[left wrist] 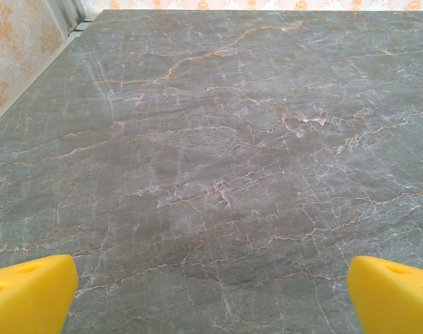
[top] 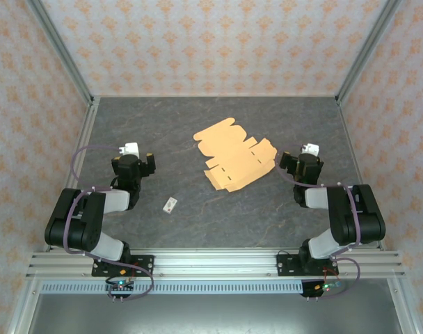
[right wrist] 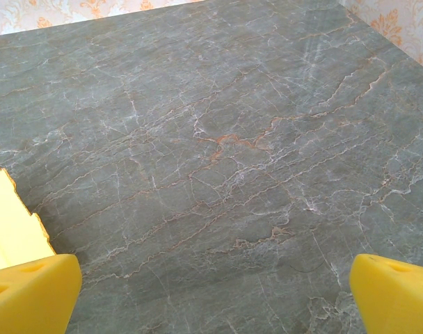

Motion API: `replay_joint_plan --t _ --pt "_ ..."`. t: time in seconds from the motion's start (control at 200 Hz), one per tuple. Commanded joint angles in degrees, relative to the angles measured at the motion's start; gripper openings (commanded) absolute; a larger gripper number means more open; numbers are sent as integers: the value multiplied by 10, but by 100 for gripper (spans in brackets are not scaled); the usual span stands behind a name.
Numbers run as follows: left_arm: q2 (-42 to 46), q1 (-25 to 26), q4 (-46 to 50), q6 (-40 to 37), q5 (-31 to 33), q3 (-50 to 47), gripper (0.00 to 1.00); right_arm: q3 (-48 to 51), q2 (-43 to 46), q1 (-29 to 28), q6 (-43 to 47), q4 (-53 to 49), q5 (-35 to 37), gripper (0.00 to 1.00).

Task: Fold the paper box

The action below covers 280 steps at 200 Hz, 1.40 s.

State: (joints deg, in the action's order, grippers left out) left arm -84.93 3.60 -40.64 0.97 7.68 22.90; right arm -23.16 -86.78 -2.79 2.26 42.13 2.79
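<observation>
The paper box (top: 234,154) lies flat on the grey marble table (top: 197,223) as a light orange die-cut sheet with flaps and slots, a little right of centre. My left gripper (top: 135,161) rests low at the left, well apart from the sheet. In the left wrist view that gripper (left wrist: 211,299) is open, its yellow fingertips (left wrist: 27,296) wide apart over bare table. My right gripper (top: 300,162) sits just right of the sheet's right edge. In the right wrist view it (right wrist: 215,296) is open and holds nothing, and a corner of the paper box (right wrist: 10,223) shows beside its left fingertip.
A tiny white tag (top: 171,204) lies on the table between the left arm and the sheet. Patterned walls with metal corner posts (top: 62,52) close the table on three sides. Bare table stretches behind the sheet.
</observation>
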Motion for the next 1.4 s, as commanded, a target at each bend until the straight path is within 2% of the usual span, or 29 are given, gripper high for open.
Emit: replay_joint_plan --t 0.0,0.075,0.175,0.235,0.3,0.42,0.525,0.636,0.716,0.801,0.946,1.046,1.126,1.216,1.396 --pt "-7 -5 -21 -10 3 14 100 -10 -2 5 5 20 9 99" --pt "8 -5 15 -10 5 28 100 -15 15 5 5 2 15 100" --pt "62 -5 190 -6 44 99 100 -51 90 4 -17 -126 50 100" --pt "89 -5 236 28 86 117 100 -62 138 4 -51 -183 80 99" --pt "124 -6 281 73 92 132 100 -65 186 5 -110 -217 96 99" --pt "179 -6 384 152 35 172 100 -98 284 5 -191 -327 88 100" --pt "204 3 424 199 -66 184 100 -123 320 -2 -231 -412 10 96" --pt "207 66 405 233 -104 176 99 -136 304 -53 -267 -475 -47 92" --pt "164 126 406 230 -119 202 99 -156 267 -100 -273 -543 -61 91" --pt "80 178 427 211 -130 261 96 -166 227 -127 -281 -585 -92 88" --pt "-56 234 450 161 -127 369 91 -152 193 -162 -329 -565 -117 85" --pt "-139 237 472 147 -161 449 90 -135 170 -176 -382 -527 -113 84" --pt "-195 235 506 136 -178 516 90 -97 158 -176 -444 -448 -133 82" --pt "-250 228 541 127 -204 584 90 -84 123 -177 -480 -396 -143 75" --pt "-352 205 598 118 -246 701 89 -87 56 -178 -477 -340 -178 59"
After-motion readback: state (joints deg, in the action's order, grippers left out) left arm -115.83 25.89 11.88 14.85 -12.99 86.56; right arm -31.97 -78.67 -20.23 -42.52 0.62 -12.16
